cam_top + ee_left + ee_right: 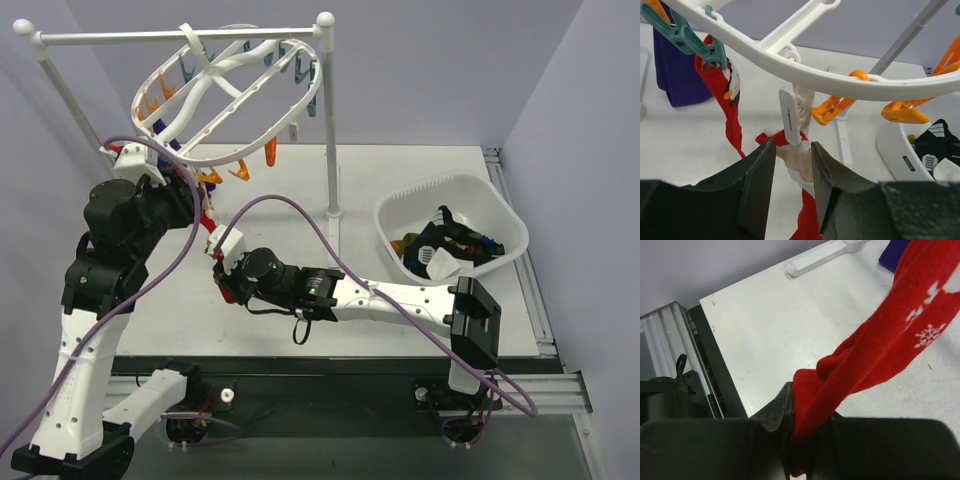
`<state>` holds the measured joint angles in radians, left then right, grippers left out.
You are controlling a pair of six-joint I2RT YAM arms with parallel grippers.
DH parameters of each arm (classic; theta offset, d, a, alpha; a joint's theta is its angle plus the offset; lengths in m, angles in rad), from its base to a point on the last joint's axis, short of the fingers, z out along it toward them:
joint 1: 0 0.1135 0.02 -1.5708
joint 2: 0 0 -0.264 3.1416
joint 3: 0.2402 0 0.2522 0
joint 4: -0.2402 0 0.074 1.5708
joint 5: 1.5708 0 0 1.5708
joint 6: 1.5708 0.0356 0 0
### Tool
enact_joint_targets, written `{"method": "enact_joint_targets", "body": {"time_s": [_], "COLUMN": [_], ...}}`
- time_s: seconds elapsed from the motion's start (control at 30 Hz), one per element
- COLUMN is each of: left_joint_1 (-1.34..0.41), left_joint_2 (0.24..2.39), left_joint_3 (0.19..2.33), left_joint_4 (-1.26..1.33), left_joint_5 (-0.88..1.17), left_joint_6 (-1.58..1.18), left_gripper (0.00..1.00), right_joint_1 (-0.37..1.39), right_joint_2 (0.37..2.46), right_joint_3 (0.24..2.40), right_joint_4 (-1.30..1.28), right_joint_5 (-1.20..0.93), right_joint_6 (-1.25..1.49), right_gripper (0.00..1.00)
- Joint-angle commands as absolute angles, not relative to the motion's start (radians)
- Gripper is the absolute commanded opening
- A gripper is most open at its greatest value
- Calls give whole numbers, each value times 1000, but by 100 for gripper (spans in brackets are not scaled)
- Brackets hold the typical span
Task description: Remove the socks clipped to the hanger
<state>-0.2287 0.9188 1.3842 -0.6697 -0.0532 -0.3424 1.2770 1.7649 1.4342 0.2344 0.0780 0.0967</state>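
Now: sock [880,355] in right end effector [802,425]

Light: bright, even, falling from overhead; white table [420,170] washed pale.
Shadows: soft and faint, gathered at the table's near side.
Focus: overhead view crisp; wrist views soft close to the lens, red sock [880,355] blurred.

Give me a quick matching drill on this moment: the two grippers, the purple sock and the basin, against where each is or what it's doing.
1. right gripper
2. left gripper
3. purple sock
4. white basin

A. holds loose socks
B. shut on the red sock
C. hangs under the hanger
D. jaws apart around a white clip

Pairs: 1-B, 2-D, 3-C, 4-A.
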Motion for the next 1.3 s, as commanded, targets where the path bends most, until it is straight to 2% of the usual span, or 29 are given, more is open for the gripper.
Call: {"method": "enact_joint_targets", "body": {"time_s": [0.0, 0.23, 0.83, 0.97, 1.0, 1.1, 1.23, 1.27], "left_joint_1": [-233, -244, -376, -385, -387, -390, -393, -393], "left_joint_2": [927, 968, 1127, 1137, 1137, 1144, 1149, 1149], "left_joint_3": [1374, 1384, 1565, 1572, 1575, 1583, 1586, 1585], "left_joint_4": [-640, -608, -649, -647, -646, -647, -649, -647], "left_joint_5": [-66, -74, -308, -325, -325, -333, -342, -342], "left_joint_6": [-321, -337, -258, -245, -245, -242, -239, -241], "left_gripper": [46, 57, 57, 49, 42, 35, 12, 9], "right_joint_1": [1272, 1273, 1298, 1302, 1302, 1302, 1302, 1302], "right_joint_2": [1720, 1720, 1740, 1741, 1738, 1736, 1727, 1726], "right_joint_3": [1439, 1440, 1476, 1470, 1467, 1454, 1433, 1428], "right_joint_4": [270, 273, 244, 244, 244, 244, 256, 256], "right_joint_5": [77, 72, 104, 115, 115, 121, 126, 129], "right_joint_6": [101, 101, 57, 51, 51, 52, 54, 52], "right_gripper": [0, 0, 0, 0, 0, 0, 0, 0]}}
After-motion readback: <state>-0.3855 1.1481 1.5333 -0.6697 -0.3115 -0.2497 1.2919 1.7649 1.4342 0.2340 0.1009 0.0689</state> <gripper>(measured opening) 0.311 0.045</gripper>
